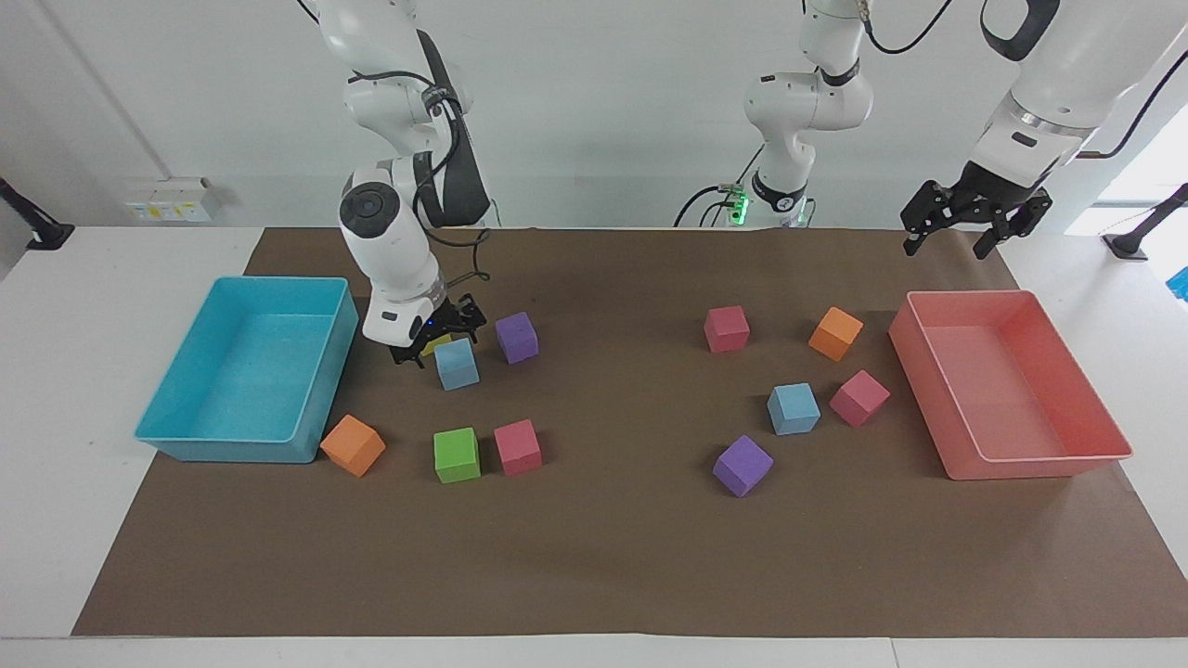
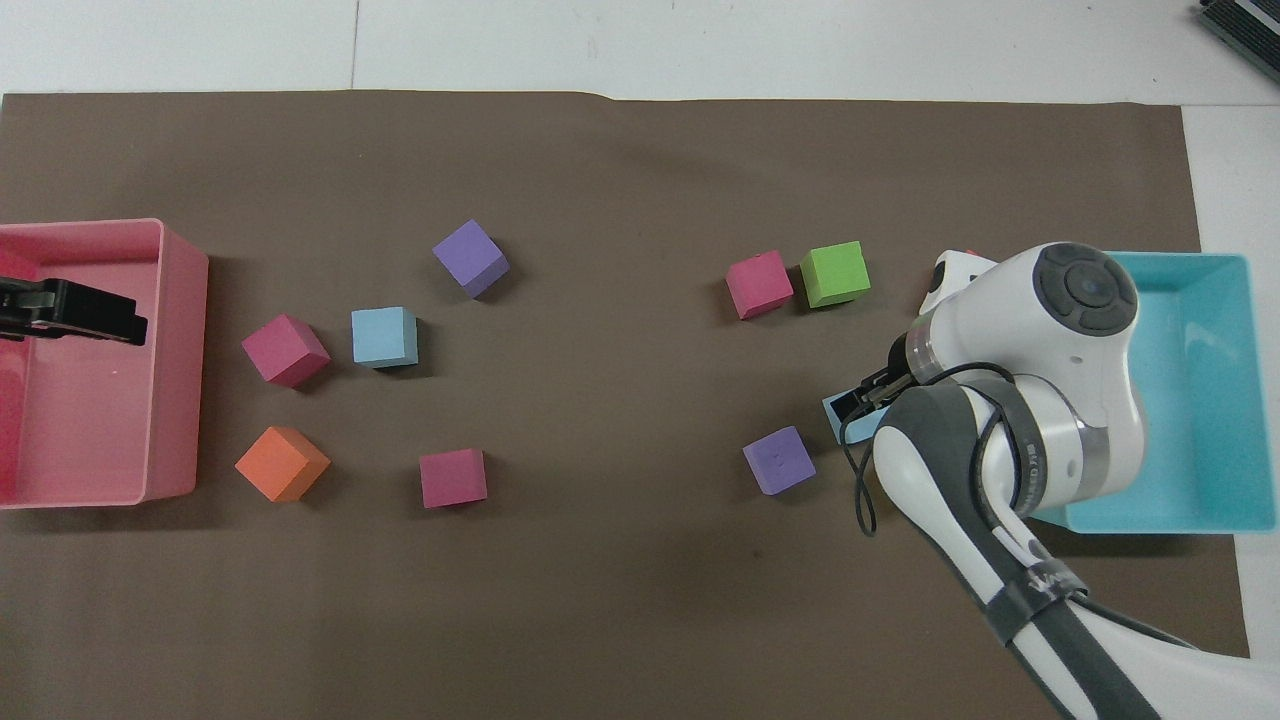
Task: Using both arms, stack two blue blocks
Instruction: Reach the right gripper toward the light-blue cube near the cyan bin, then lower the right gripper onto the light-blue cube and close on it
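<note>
One blue block (image 1: 457, 364) lies near the cyan tray; in the overhead view only its edge (image 2: 832, 412) shows under the right arm. My right gripper (image 1: 438, 345) is open and low over this block and the yellow cube, which it mostly hides; in the overhead view it (image 2: 866, 395) covers the block. The other blue block (image 1: 794, 408) (image 2: 384, 337) lies toward the left arm's end, beside a pink cube (image 1: 858, 398). My left gripper (image 1: 961, 237) (image 2: 70, 312) is open and waits, raised over the pink tray's end.
A cyan tray (image 1: 186, 436) (image 2: 1240, 400) and a pink tray (image 1: 1021, 455) (image 2: 180, 350) stand at the table's ends. A purple cube (image 1: 516, 337), green cube (image 1: 457, 455), pink cube (image 1: 517, 447) and orange cube (image 1: 353, 445) surround the nearer blue block.
</note>
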`<state>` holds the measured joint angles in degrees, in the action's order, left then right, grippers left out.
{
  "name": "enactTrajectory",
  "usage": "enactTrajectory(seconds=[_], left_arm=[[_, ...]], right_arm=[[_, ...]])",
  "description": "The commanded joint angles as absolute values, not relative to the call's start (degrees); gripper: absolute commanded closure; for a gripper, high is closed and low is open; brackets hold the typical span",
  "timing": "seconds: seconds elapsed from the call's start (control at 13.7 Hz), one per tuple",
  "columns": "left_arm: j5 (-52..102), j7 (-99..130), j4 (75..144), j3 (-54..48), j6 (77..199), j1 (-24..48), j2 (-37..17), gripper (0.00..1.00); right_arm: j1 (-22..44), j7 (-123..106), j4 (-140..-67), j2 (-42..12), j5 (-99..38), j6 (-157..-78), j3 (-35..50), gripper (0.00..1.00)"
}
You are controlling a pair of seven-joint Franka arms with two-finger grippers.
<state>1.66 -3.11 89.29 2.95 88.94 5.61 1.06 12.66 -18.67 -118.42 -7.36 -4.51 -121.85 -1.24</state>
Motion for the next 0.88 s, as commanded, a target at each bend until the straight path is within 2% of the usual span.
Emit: enactTrajectory(seconds=[0.0, 0.44, 0.81], left_arm=[[1.93, -2.72, 90.79, 2.72, 89.30, 5.19, 2.55, 0.00], [1.93, -2.55, 90.97, 2.72, 89.65, 5.62, 2.55, 0.00], [1.93, -2.55, 91.32, 2.72, 90.17, 5.63, 2.64, 0.00]], right_arm=[[12.30, -21.36, -121.72, -7.03, -6.06, -125.50, -1.32, 0.00], [12.39, -21.36, -125.24, -9.49, -6.06, -131.74, -1.23, 0.00], [12.39, -20.74, -125.95, -11.34, -6.06, -133.24, -1.23, 0.00]])
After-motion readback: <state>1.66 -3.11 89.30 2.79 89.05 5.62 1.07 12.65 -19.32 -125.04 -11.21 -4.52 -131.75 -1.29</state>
